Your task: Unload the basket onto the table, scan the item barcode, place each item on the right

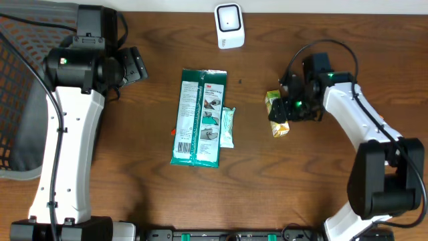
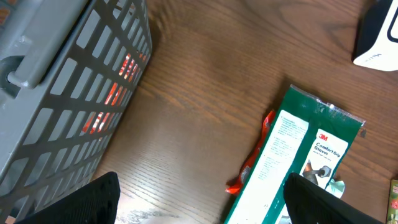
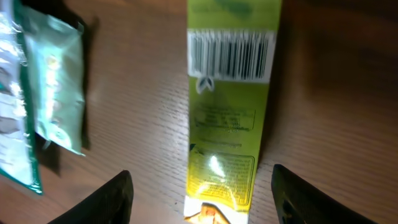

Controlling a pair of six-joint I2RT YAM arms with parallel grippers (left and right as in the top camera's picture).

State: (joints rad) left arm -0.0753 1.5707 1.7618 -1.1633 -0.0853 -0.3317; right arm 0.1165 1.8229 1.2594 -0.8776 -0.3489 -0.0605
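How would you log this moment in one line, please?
right gripper: open over yellow packet, barcode up | left gripper: open, empty | scanner: untouched

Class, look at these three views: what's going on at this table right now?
The right gripper hovers open over a yellow-green packet lying barcode-up on the table, not touching it. The left gripper hangs open near the grey basket, holding nothing. The white scanner stands at the far edge, so nothing is being scanned yet.
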